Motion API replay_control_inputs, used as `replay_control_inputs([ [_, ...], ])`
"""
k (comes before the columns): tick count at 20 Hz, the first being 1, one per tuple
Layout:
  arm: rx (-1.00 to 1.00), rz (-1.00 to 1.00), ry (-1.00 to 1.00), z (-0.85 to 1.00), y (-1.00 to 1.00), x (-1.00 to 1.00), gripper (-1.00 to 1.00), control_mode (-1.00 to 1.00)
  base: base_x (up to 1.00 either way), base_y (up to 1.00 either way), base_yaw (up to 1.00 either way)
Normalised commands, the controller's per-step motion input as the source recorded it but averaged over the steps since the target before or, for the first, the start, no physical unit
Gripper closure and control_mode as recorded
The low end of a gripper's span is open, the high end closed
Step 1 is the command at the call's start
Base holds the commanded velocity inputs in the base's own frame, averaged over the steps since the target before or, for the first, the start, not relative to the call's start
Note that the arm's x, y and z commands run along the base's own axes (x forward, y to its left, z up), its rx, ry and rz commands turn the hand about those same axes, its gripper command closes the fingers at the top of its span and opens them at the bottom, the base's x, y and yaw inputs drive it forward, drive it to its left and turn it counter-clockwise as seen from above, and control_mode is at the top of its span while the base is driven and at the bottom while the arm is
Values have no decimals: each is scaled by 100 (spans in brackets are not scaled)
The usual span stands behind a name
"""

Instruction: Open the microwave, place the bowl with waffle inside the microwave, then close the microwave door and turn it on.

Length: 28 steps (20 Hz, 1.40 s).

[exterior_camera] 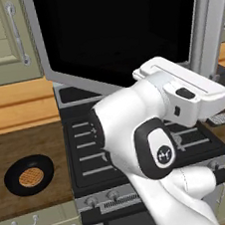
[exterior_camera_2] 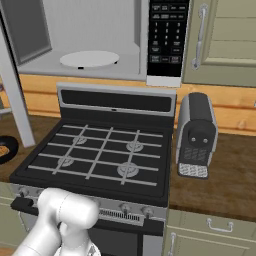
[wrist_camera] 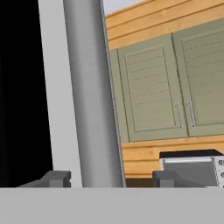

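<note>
- The gripper (wrist_camera: 107,179), at the hand view's bottom, is standing with fingers apart around the door handle (wrist_camera: 92,92).
- The microwave door (exterior_camera: 118,28) is standing open at upper centre.
- The bowl (exterior_camera: 29,174) holding the waffle (exterior_camera: 31,176) is sitting on the counter (exterior_camera: 23,141), lower left.

No text can really be read here. The black keypad panel of the silver-grey microwave (exterior_camera_2: 169,37) carries rows of small white marks, but they are too small to make out. The white robot arm's dark joint cap (exterior_camera: 163,154) shows a small white logo, not legible.
</note>
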Motion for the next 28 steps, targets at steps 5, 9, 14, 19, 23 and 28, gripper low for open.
replay_control_inputs([
  [5, 0, -1, -10, 7, 0, -21, -100, -100, 0, 0, 0],
  [9, 0, 1, -9, 23, 20, -19, -100, -100, 0, 0, 0],
  [14, 0, 17, -7, 21, 21, -79, -100, -100, 0, 0, 0],
  [19, 2, 36, 16, 0, 34, -35, -100, -100, 0, 0, 0],
  [23, 5, 28, 40, 0, 48, 19, -100, -100, 0, 0, 0],
  [28, 5, 5, 41, 0, 55, 34, -100, -100, 0, 0, 0],
])
